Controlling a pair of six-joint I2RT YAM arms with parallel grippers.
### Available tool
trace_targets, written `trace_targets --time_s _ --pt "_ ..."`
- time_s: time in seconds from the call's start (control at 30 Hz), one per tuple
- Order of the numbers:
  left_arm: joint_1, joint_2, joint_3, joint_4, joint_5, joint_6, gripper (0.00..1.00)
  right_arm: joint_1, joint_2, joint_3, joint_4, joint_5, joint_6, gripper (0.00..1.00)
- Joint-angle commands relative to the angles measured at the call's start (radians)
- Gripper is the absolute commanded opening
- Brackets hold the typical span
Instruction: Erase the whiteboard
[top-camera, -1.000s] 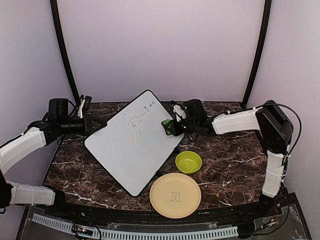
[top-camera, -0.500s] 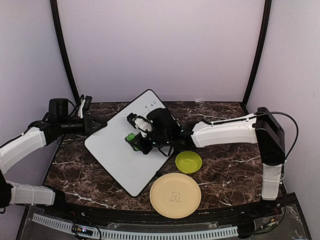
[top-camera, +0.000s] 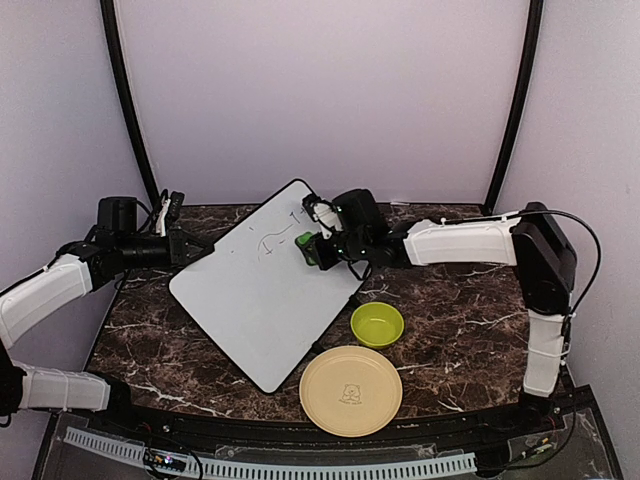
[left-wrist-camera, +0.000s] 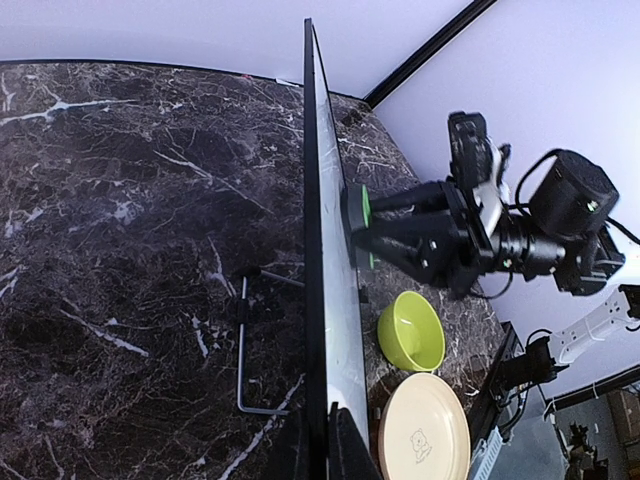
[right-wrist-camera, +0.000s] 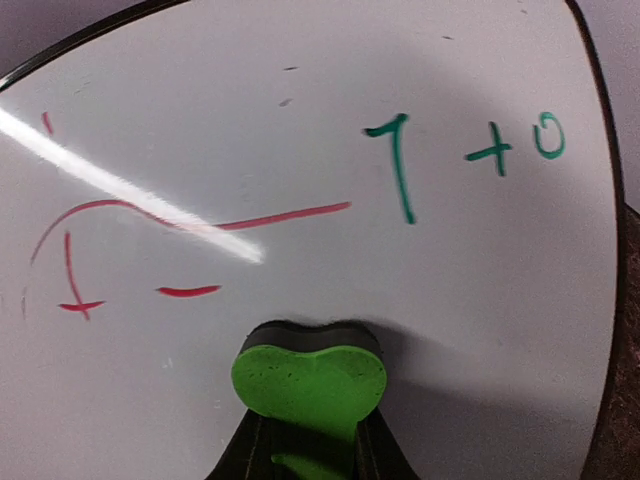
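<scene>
Pale lilac walls (top-camera: 320, 90), dark marble tabletop (top-camera: 460, 330)

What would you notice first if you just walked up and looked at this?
The big whiteboard stands in the middle of the table, propped up at a tilt, with the left hand gripping its left side. The right hand presses a bright green eraser against it, close to red lines and green writing not yet wiped. A lime bowl and a beige plate sit in front.

High rear view, close wrist views, all apparently sharing whiteboard (top-camera: 250, 300)
</scene>
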Motion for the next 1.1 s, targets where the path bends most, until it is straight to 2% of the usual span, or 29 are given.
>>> trace_targets --time_s 0.0,0.23,0.43,0.6,0.7,0.93,1.07 --pt "-0.019 0.002 -0.002 -0.021 0.026 0.075 0.00 -0.047 0.013 -0.006 -0.026 0.020 0.040 0.00" --pt "-0.019 0.001 -0.003 -0.020 0.034 0.080 0.00 0.028 0.062 0.059 -0.002 -0.043 0.033 0.00" --pt "-0.020 -0.008 -0.007 -0.020 0.039 0.086 0.00 0.150 0.118 0.177 -0.075 -0.024 -0.014 0.00" --pt "-0.019 -0.014 -0.012 -0.016 0.041 0.089 0.00 0.206 0.146 0.229 -0.108 -0.021 -0.040 0.00" --pt "-0.019 -0.016 -0.013 -0.013 0.044 0.091 0.00 0.193 0.155 0.236 -0.120 0.038 -0.049 0.00" --pt "-0.019 -0.028 -0.019 -0.015 0.045 0.094 0.00 0.071 0.137 0.217 -0.094 0.047 0.023 0.00" --pt "-0.019 -0.029 -0.019 -0.012 0.047 0.094 0.00 0.050 0.153 0.265 -0.118 0.066 0.023 0.00"
